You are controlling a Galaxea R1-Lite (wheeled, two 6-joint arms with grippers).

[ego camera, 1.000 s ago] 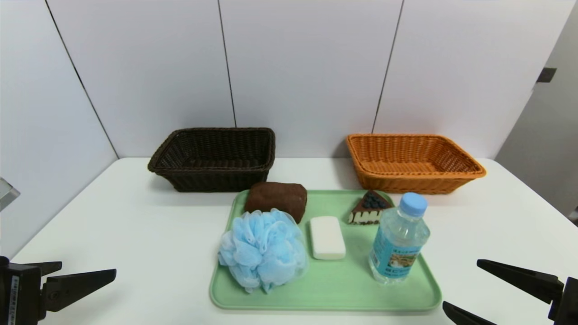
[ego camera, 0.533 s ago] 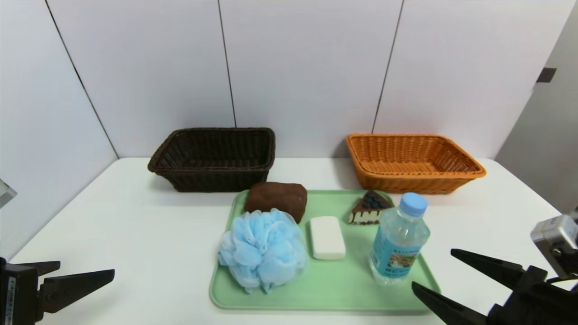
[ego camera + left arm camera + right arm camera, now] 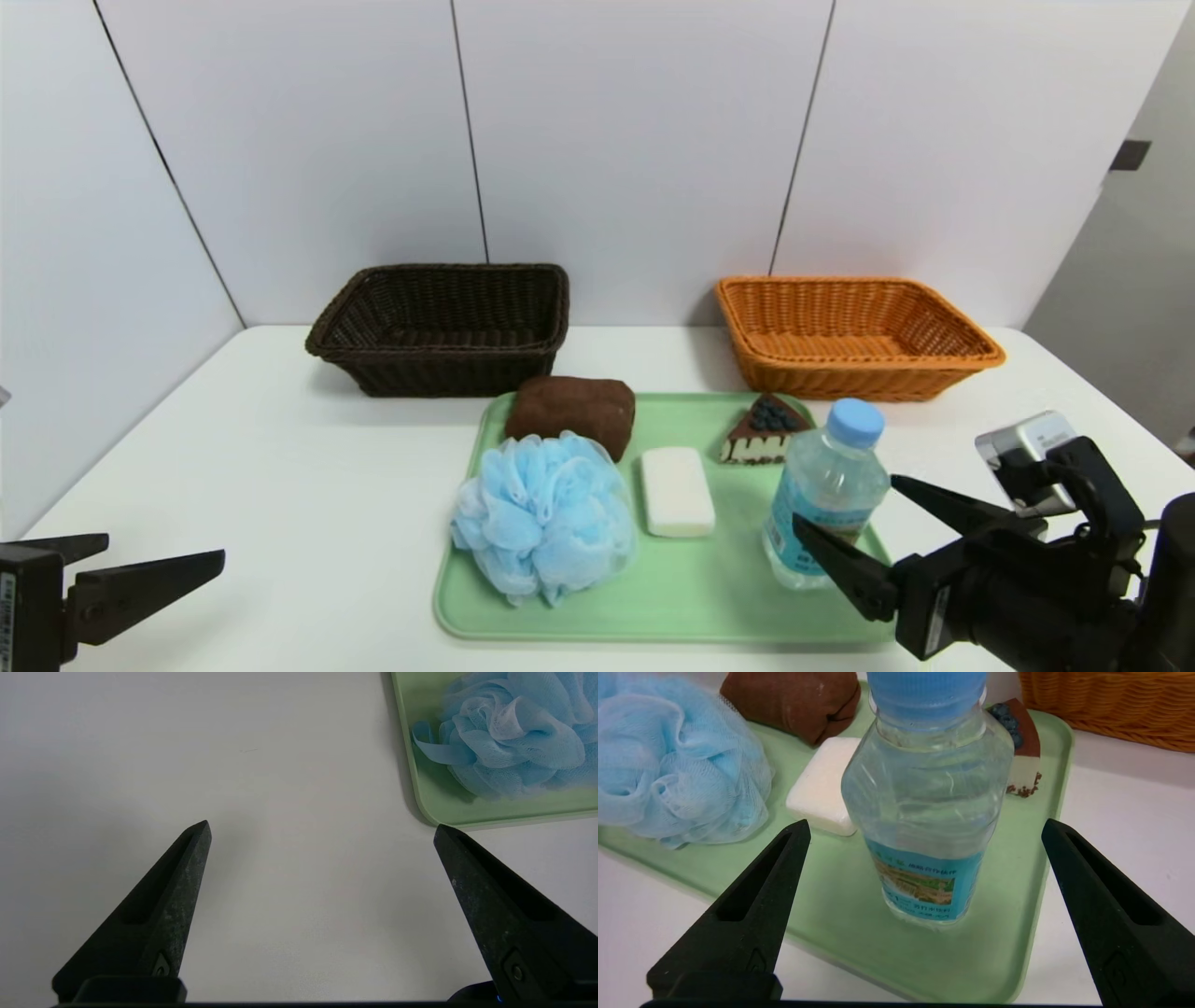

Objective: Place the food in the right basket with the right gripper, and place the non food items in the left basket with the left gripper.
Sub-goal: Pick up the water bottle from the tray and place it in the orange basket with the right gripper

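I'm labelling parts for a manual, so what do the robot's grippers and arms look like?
The left gripper and right gripper have black, tapering fingers. Both carry a pale barcode-like sticker on the body. The right arm is black, with a silvery box and dark cable.

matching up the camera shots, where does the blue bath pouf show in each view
Head view: the bath pouf is left of centre, low.
Left wrist view: top right corner, partly cut off.
Right wrist view: upper left, partly cut off.
Shared landmark: the green tray under it.
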